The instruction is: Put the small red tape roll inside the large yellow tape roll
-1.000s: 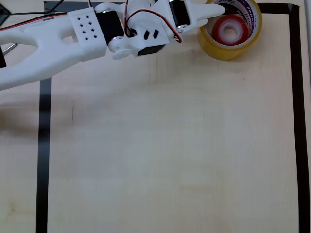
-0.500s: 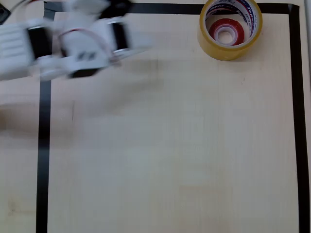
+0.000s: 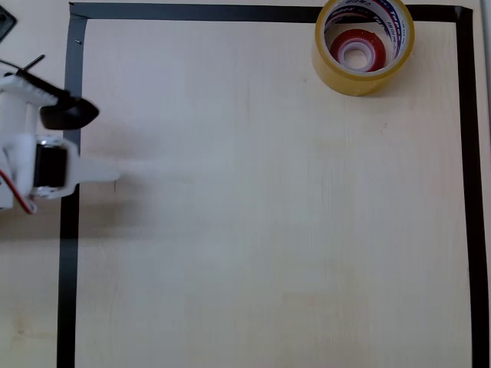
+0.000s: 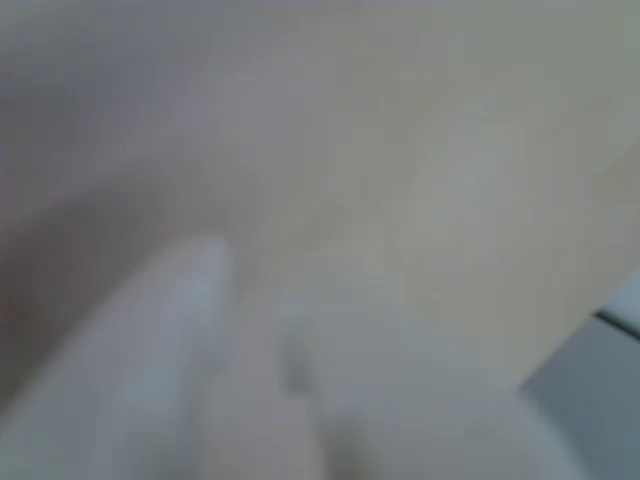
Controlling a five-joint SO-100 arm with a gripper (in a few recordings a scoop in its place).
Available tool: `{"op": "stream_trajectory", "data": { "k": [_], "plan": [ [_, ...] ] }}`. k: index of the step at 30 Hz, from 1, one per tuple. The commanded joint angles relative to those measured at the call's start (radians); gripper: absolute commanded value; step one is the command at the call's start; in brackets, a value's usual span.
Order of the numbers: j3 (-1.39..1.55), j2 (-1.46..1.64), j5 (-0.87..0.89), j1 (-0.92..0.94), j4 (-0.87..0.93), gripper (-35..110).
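Note:
The small red tape roll [image 3: 358, 47] lies flat inside the large yellow tape roll [image 3: 364, 44] at the top right of the overhead view, ringed by the yellow roll's white printed core. My white gripper [image 3: 110, 170] is far off at the left edge, over the black tape line, with its tip pointing right. In the blurred wrist view the two white fingers [image 4: 180, 330] lie close together with only a thin line between them, and the gripper [image 4: 255, 285] holds nothing.
A black tape border [image 3: 70, 253] frames the pale wooden table [image 3: 268, 222] on the left, top and right. A black part of the arm [image 3: 69, 113] sticks out above the gripper at the left edge.
The arm has swung from over the yellow roll at the top right to the far left edge. The red roll stays inside the yellow roll, with the gripper clear of it.

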Motion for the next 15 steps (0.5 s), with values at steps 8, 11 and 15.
{"op": "stream_trajectory", "data": {
  "k": [8, 11, 15],
  "plan": [
    [0.124, 0.397, -0.006, 0.054, 0.201, 0],
    [0.123, 0.397, -0.006, 0.055, 0.207, 0],
    [0.123, 0.397, -0.006, 0.055, 0.209, 0]
  ]
}}
